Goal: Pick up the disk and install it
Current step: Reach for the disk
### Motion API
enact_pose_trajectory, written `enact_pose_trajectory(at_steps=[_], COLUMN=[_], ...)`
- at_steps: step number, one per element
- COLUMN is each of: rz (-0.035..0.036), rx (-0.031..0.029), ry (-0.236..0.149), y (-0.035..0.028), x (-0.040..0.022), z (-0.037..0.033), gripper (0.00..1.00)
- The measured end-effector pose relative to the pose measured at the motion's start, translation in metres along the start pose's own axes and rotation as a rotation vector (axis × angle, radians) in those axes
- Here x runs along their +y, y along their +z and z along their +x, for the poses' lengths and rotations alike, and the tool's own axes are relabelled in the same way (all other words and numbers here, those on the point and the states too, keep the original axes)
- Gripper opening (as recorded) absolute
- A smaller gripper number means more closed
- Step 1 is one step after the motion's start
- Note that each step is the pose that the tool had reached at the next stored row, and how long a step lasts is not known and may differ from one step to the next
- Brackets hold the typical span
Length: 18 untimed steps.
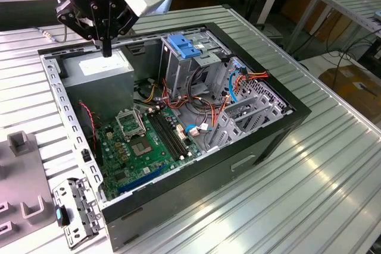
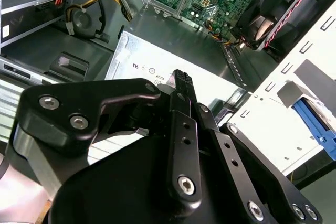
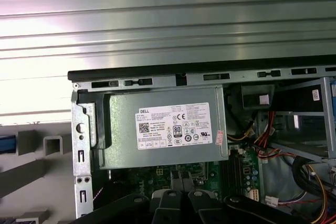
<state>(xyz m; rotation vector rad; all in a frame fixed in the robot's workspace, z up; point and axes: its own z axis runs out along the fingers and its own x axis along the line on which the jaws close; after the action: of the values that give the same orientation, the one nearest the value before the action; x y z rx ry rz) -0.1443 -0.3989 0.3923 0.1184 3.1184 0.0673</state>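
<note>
My gripper (image 1: 107, 50) hangs over the back corner of the open computer case (image 1: 262, 141), at the exterior view's left. It sits just above the grey power supply box (image 1: 98, 66) with the white sticker. Its black fingers (image 2: 181, 85) are pressed together with nothing between them. A flat blue latch plate (image 1: 181, 46) lies on top of the empty metal drive cage (image 1: 178, 78). Outside the case, a blue plastic edge (image 2: 315, 124) shows beside grey holders. I cannot tell whether it belongs to the disk.
The green motherboard (image 1: 143, 144) lies on the case floor, with red, yellow and blue cables (image 1: 208, 108) bunched beside the cage. Grey holder blocks (image 1: 18, 144) and a metal bracket (image 1: 74, 212) lie on the ribbed metal table (image 1: 309, 194) at the exterior view's left.
</note>
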Motion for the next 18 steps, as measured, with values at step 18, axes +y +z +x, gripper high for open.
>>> enact_pose_trajectory(at_steps=[18], rz=[0.0001], rx=[0.0025], ry=[0.000], y=[0.0002], x=[-0.0007], z=[0.0095], gripper=[0.11])
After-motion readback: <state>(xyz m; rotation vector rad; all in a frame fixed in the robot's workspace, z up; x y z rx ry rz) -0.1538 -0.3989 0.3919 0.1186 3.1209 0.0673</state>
